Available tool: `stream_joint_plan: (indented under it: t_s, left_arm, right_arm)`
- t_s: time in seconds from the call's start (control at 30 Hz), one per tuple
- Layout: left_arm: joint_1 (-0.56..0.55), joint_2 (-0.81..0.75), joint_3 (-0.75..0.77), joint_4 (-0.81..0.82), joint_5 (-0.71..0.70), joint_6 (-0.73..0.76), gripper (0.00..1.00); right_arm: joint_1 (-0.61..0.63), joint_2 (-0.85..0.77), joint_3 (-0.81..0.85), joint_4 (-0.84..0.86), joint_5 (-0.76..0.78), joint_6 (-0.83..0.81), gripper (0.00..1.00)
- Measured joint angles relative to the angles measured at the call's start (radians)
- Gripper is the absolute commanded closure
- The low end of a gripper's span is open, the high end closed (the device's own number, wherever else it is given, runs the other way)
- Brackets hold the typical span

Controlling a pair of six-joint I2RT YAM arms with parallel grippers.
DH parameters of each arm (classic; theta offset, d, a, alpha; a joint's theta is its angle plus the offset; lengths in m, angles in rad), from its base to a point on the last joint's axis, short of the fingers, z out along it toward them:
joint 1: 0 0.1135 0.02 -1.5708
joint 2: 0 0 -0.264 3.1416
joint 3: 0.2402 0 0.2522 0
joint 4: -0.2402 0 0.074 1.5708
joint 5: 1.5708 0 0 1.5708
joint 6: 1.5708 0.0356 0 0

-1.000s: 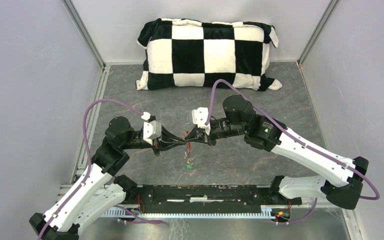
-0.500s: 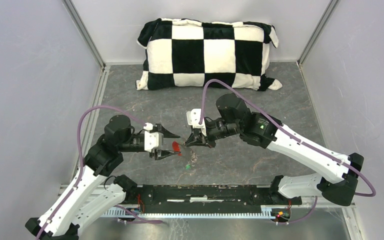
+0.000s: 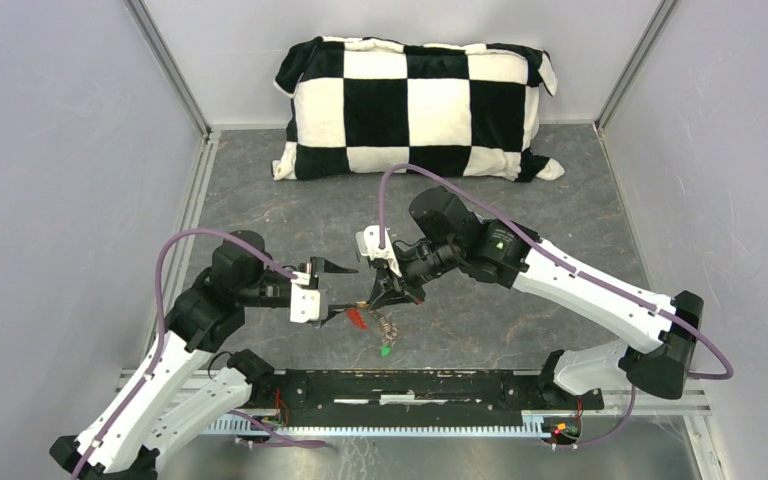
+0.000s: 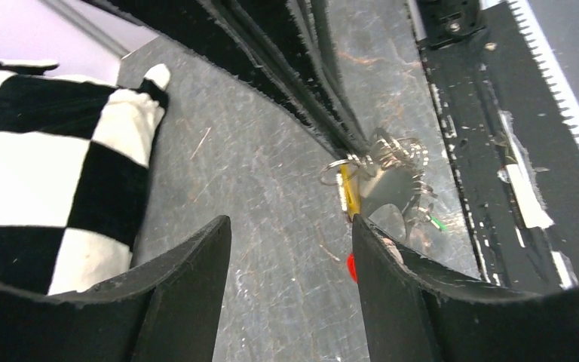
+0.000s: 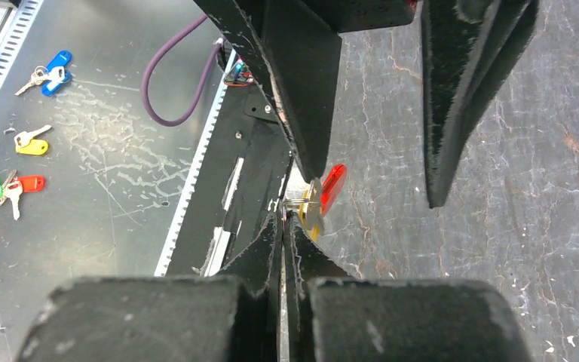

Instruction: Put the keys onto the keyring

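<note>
My right gripper (image 3: 372, 298) (image 5: 284, 219) is shut on the thin silver keyring (image 5: 298, 202), holding it well above the table. From the ring hang the red tag (image 5: 332, 188) (image 3: 358, 319), a yellow-headed key (image 5: 310, 219) (image 4: 345, 189) and a small chain (image 3: 388, 325). The green-headed key (image 3: 386, 350) (image 4: 437, 222) sits at the chain's lower end. My left gripper (image 3: 350, 290) (image 4: 290, 226) stands open right beside the ring with only bare table between its fingers. Its right finger (image 4: 392, 279) hides most of the red tag (image 4: 351, 268).
A black-and-white checkered pillow (image 3: 415, 105) lies against the back wall. A black rail (image 3: 410, 388) runs along the near table edge. Several spare keys with coloured tags (image 5: 15, 188) lie on the metal shelf below it. Grey walls close in both sides.
My left gripper has opened and let go. The right gripper has carried the keyring left and lower, and the red tag now hangs in view.
</note>
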Motion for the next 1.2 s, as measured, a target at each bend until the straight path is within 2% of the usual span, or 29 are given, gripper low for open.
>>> stream_joint_plan:
  t_s: [0.1, 0.4, 0.8, 1.03, 1.2]
  left_arm:
    - [0.0, 0.012, 0.0, -0.025, 0.061, 0.019, 0.39]
    - [0.0, 0.074, 0.034, -0.153, 0.196, 0.087, 0.67]
    - [0.0, 0.038, 0.024, -0.085, 0.171, 0.079, 0.98]
    - [0.0, -0.054, -0.048, 0.009, 0.08, 0.096, 0.98]
    - [0.0, -0.138, -0.104, 0.037, 0.026, 0.208, 0.98]
  right_arm:
    - [0.0, 0.001, 0.0, -0.007, -0.002, 0.0, 1.0]
    - [0.0, 0.01, 0.0, -0.007, 0.006, 0.008, 1.0]
    - [0.0, 0.011, 0.0, 0.0, 0.058, 0.047, 1.0]
    - [0.001, -0.012, -0.036, 0.061, 0.126, 0.098, 1.0]
    - [-0.002, -0.044, -0.072, 0.134, 0.191, 0.151, 1.0]
